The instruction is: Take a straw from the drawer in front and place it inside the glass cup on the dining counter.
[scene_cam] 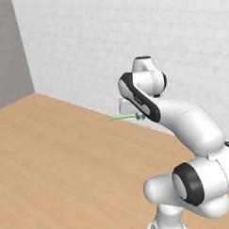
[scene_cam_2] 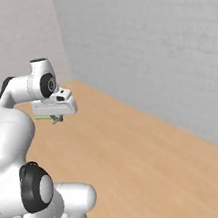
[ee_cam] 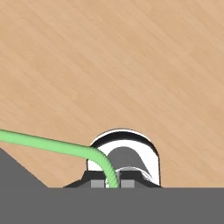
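My gripper [scene_cam: 141,116] is shut on the light-green straw [scene_cam: 123,117], which sticks out sideways to the left of the hand, level with the floor. From the right base view the gripper [scene_cam_2: 57,119] hangs under the white hand, the straw [scene_cam_2: 42,117] poking out toward the arm. In the hand view the straw [ee_cam: 43,143] runs in from the left edge, bends at a ridged elbow and goes down between the fingertips [ee_cam: 99,183]. The drawer, the glass cup and the dining counter are out of view.
A broad light-wood surface [scene_cam: 52,157] spreads below the hand. White brick walls [scene_cam_2: 150,43] stand behind it, and a grey wall [scene_cam: 7,50] meets them at the left corner. My own arm takes up the near side of both base views.
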Robot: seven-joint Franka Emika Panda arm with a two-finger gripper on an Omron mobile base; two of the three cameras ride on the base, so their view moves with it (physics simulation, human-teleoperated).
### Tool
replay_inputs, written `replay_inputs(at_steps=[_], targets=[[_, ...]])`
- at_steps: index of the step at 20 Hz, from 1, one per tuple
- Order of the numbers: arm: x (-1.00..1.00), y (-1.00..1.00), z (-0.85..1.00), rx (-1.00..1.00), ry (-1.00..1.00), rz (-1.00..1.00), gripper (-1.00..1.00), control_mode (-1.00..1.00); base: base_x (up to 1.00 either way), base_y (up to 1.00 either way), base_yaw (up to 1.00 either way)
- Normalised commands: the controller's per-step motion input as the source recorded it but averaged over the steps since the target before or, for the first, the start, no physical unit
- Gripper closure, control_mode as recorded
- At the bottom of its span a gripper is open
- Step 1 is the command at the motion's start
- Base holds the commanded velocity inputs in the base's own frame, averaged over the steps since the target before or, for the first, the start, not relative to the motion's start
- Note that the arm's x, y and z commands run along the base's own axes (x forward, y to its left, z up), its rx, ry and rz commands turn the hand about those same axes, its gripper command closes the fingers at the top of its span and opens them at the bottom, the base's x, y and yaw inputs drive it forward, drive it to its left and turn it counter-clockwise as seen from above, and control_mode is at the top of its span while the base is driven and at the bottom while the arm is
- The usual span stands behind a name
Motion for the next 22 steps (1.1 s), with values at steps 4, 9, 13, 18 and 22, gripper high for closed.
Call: replay_inputs(at_steps=[4, 9, 13, 18, 22], targets=[[0.0, 0.0, 0.0, 0.0, 0.0, 0.0, 1.0, 1.0, 1.0, 0.0, 0.75], [0.0, 0.0, 0.0, 0.0, 0.0, 0.0, 1.0, 1.0, 1.0, 0.0, 0.69], [0.0, 0.0, 0.0, 0.0, 0.0, 0.0, 1.0, 1.0, 1.0, 0.0, 0.63], [0.0, 0.0, 0.0, 0.0, 0.0, 0.0, 1.0, 1.0, 1.0, 0.0, 0.47], [0.0, 0.0, 0.0, 0.0, 0.0, 0.0, 1.0, 1.0, 1.0, -0.11, 0.39]])
